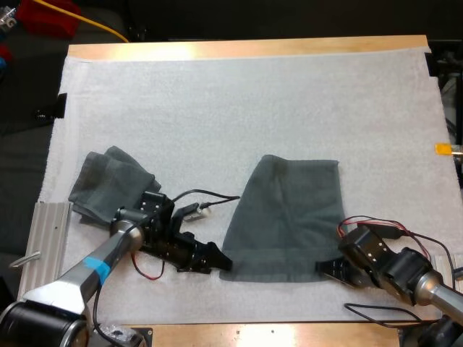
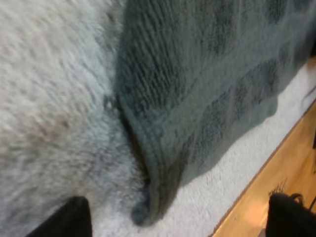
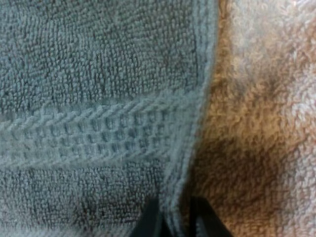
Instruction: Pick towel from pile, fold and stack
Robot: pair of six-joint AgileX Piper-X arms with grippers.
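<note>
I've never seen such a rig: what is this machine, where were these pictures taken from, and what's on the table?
It is a robot with two arms, each ending in two-fingered jaws. One picture looks down from behind the arms; the other two come from cameras on the wrists. On the mat lie a spread towel and a folded towel. The left arm has its jaws open at the spread towel's near corner; the right arm has its jaws pinching the other near corner.

The place looks like a robotics lab bench: a wooden table point(image 1: 246, 49) under a white mat point(image 1: 239, 108), with a bare aluminium rail point(image 1: 49, 231) alongside.
</note>
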